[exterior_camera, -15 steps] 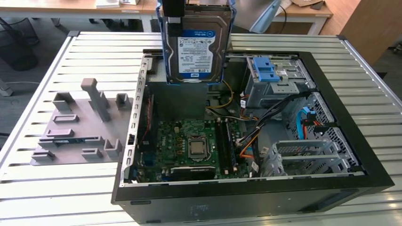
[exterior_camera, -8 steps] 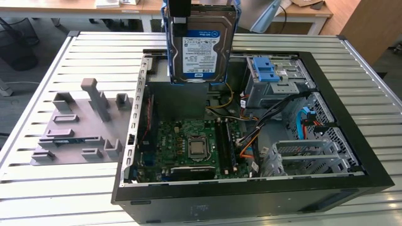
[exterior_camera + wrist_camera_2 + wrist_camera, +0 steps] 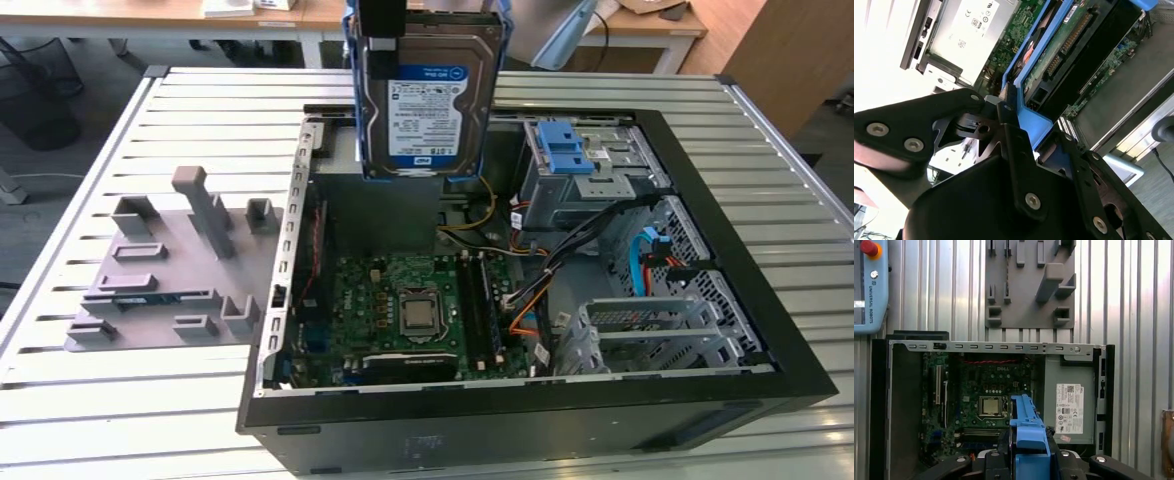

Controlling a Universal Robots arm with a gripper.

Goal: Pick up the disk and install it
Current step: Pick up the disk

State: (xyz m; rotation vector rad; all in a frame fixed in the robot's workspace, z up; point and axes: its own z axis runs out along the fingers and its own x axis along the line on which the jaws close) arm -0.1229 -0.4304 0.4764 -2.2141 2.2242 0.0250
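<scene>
- The end effector is clamped on the blue carrier frame of the disk. The disk hangs upright from it, label toward the exterior camera.
- Directly below the end effector lies the open computer case with its motherboard exposed. The disk's lower edge appears to be clear of the case.
- Below the end effector, toward the exterior view's right, sits the metal drive cage with its blue latch.
- The case rests on a worktop of ribbed aluminium slats.
- A grey fixture plate with upright pegs lies just beside the case, toward the exterior view's left.
- A teach pendant lies on the slats.
- Behind the end effector are wooden desks and grey floor.
</scene>
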